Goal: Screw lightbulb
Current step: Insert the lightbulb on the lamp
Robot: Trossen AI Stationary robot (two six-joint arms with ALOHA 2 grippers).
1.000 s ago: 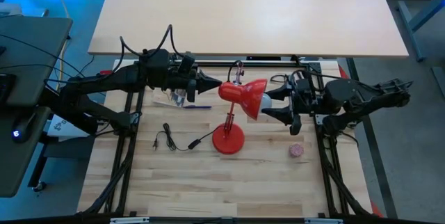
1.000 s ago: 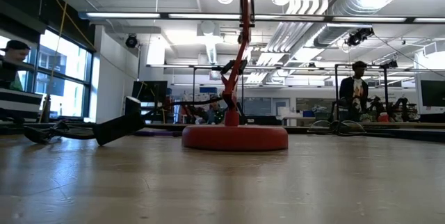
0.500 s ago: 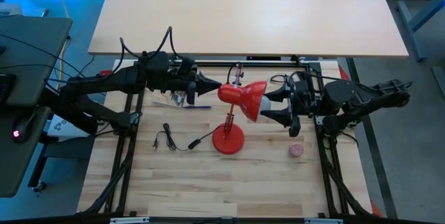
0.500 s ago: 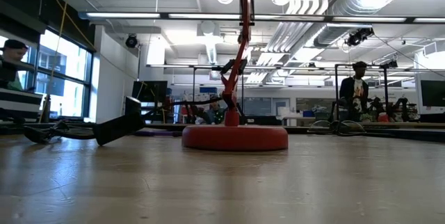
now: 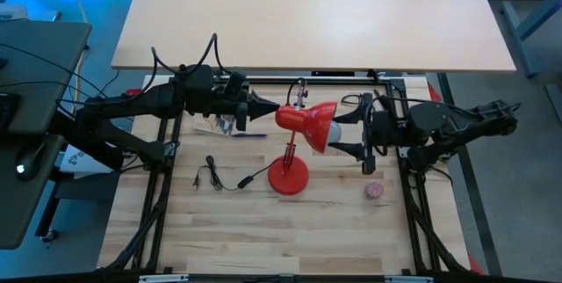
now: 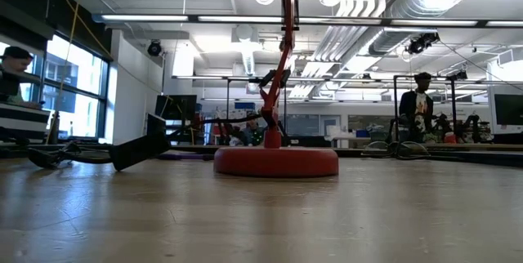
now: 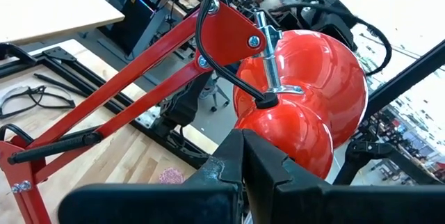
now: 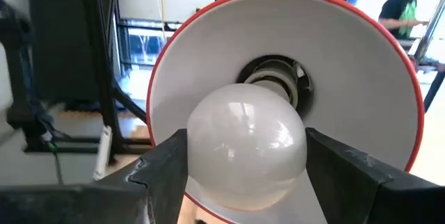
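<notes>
The red desk lamp stands on its round base (image 5: 288, 176), and its shade (image 5: 309, 121) faces the table's right. The white lightbulb (image 8: 245, 147) sits with its base in the socket (image 8: 274, 78) inside the shade; it also shows in the high view (image 5: 335, 131). My right gripper (image 5: 349, 134) is open, with one finger on each side of the bulb's glass; I cannot tell whether they touch it. My left gripper (image 5: 274, 108) is shut at the back of the shade. My left gripper's shut fingertips (image 7: 240, 140) lie against the rear dome of the lamp's shade (image 7: 281, 137), just below where the cord enters. The fingers come level from the table's left. The lamp stands on its base on the table.
A small pink ball (image 5: 375, 190) lies on the table near my right arm. The lamp's black cord and plug (image 5: 219, 180) trail toward the left of the base. Some clear packaging (image 5: 219, 125) lies under my left arm. People stand in the room beyond (image 6: 419, 104).
My right gripper's fingers have stayed just as wide apart around the bulb. The bulb has stayed in the shade. The lamp and my left gripper have kept still.
</notes>
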